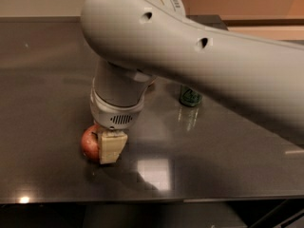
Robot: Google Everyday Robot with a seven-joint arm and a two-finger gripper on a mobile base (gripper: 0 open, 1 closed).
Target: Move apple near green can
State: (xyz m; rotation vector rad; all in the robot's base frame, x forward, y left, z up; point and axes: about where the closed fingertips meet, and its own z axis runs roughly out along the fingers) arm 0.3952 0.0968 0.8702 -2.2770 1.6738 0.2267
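Camera view: gripper [105,147] low at bench [223,160] front-left, pinching apple [89,144]; pale pad [113,146] pressed on apple's right side. Apple just above bench. Green can [190,98] well apart, back-right, top hidden under arm [204,56].

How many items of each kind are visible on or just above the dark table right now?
Round red apple: 1, at the gripper, front left.
Dark green drink can: 1, partly hidden behind the arm.
Total: 2.
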